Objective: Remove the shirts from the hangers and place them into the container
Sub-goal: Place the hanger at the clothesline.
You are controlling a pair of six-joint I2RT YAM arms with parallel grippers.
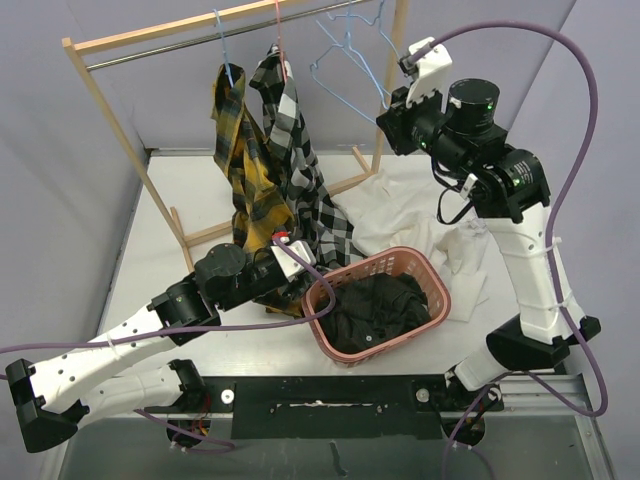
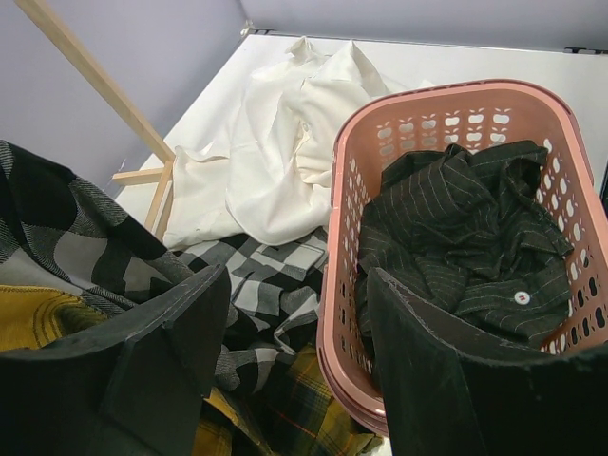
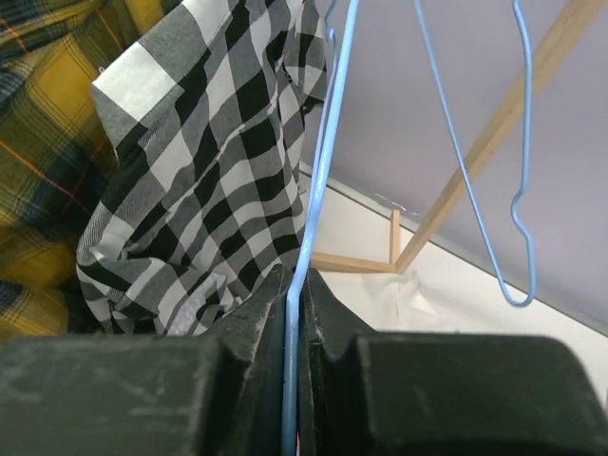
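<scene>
My right gripper (image 1: 386, 108) (image 3: 296, 285) is shut on the wire of a bare light-blue hanger (image 3: 318, 190) (image 1: 345, 75) on the rail. A second bare blue hanger (image 3: 494, 190) hangs beside it. The yellow plaid shirt (image 1: 235, 150) and the black-and-white check shirt (image 1: 290, 130) (image 3: 209, 161) hang on hangers, their tails piled on the table. The white shirt (image 1: 395, 215) (image 2: 285, 142) lies crumpled on the table. The black shirt (image 1: 375, 310) (image 2: 456, 228) lies in the pink container (image 1: 435, 275) (image 2: 347, 190). My left gripper (image 1: 305, 280) (image 2: 299, 285) is open in the air above the container's left wall, holding nothing.
The wooden rack (image 1: 100, 90) with its metal rail spans the back of the table, and its foot bars (image 2: 142, 176) rest beside the white shirt. Purple cables loop from both arms. Grey walls close the left and back sides.
</scene>
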